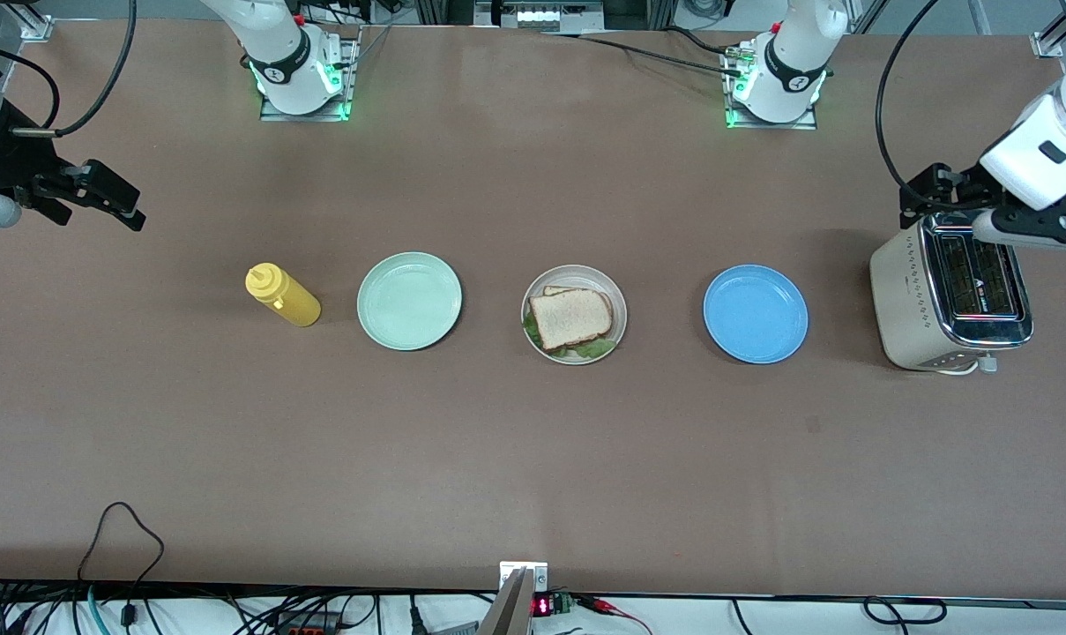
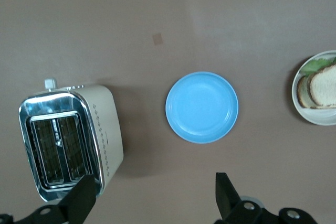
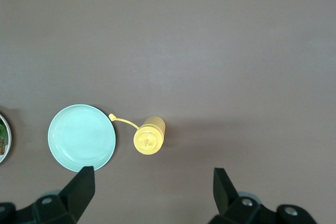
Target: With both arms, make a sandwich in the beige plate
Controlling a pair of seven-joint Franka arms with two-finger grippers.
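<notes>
Right gripper [image 1: 100,196] hangs released at the frame's upper left edge; mid-frame sit a yellow bottle [image 1: 283,295], bare mint-green plate [image 1: 409,301], beige plate [image 1: 615,300] holding the sandwich [image 1: 571,317], bare blue plate [image 1: 756,314]; left gripper [image 1: 947,190] gapes over the toaster [image 1: 949,295]

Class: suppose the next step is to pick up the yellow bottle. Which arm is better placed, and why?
Right. The right gripper, fingers open and empty, hangs over the table at the end where the yellow bottle stands. The left gripper, also open, is over the toaster at the opposite end.
</notes>
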